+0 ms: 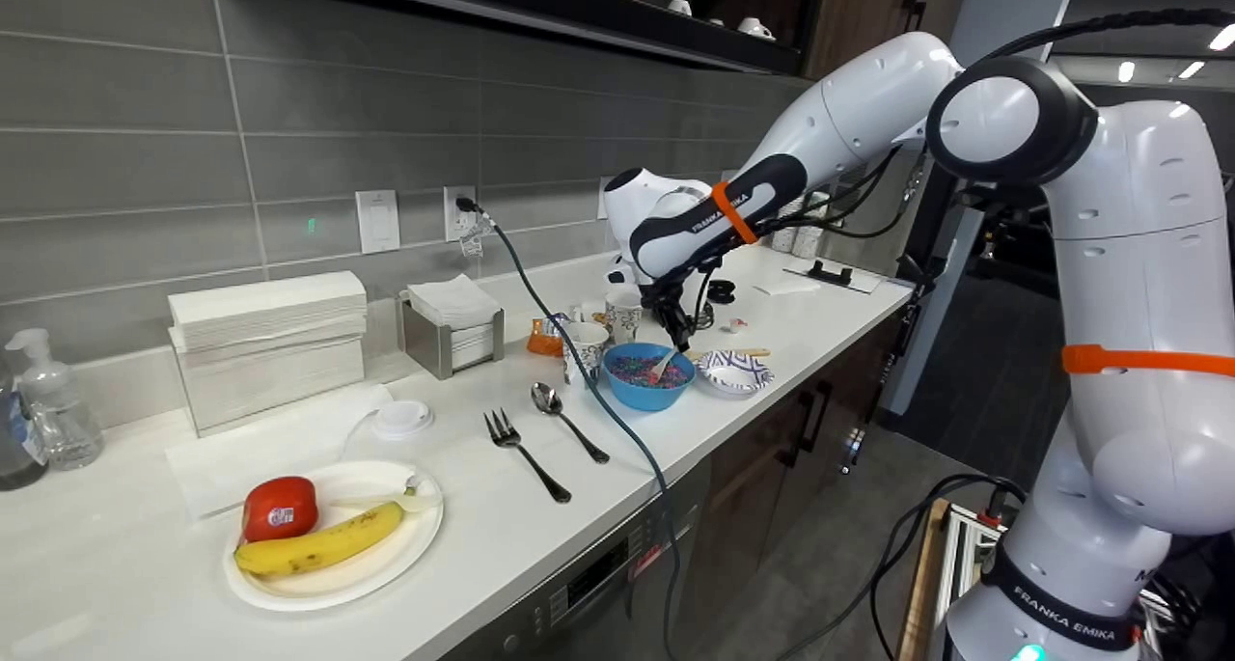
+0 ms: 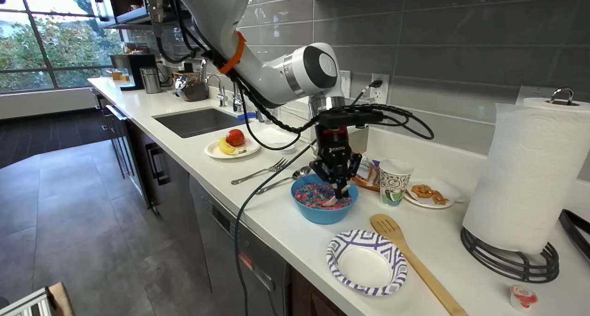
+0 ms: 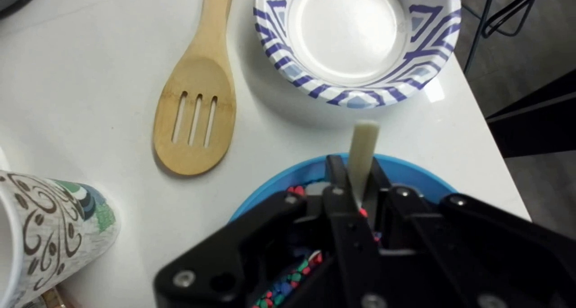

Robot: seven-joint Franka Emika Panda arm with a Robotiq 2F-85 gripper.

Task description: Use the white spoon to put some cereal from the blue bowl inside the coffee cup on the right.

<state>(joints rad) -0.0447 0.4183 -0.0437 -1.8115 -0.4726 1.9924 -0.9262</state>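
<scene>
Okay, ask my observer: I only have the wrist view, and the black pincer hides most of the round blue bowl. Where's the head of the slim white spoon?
Observer: In both exterior views, the slim white spoon leans with its head down in the blue bowl, against the multicoloured cereal.
Operator: How many paper cups?
Observer: Two in an exterior view: a white, swirl-patterned paper cup and a matching second cup beside it.
Operator: Any metal cutlery near the bowl?
Observer: Yes, a shiny metal spoon lies beside it, with a shiny metal fork beyond.
</scene>
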